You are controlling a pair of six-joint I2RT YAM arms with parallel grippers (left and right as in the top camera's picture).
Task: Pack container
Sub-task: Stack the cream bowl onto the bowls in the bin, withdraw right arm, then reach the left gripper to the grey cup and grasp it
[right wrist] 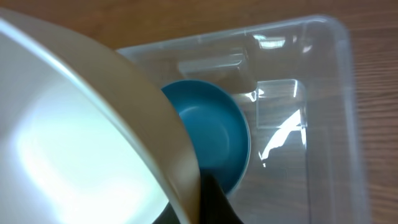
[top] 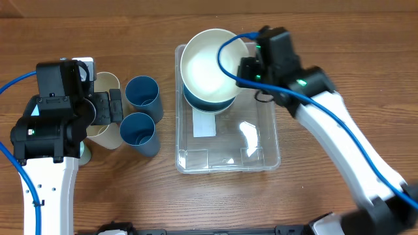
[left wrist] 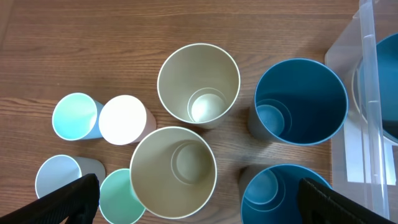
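**Cream bowl poised over the container**

Overhead: the right gripper (top: 248, 70) clamps the cream bowl (top: 206, 62) by its rim. It holds it above the blue bowl (top: 208, 104) inside the clear container (top: 228, 150), mid-worktop (top: 339, 39).

Left wrist: the left gripper (left wrist: 200, 199) hangs spread wide over cream cups (left wrist: 198, 84) and blue cups (left wrist: 300, 99).

Right wrist: bowl over bowl. Next, I'd say: lower, nest, release.

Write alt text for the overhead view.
The right tool grips a cream bowl by its rim over a blue bowl lying at the far end of the clear container. To the container's left stand two blue cups and two cream cups, with the left tool above the cream ones.
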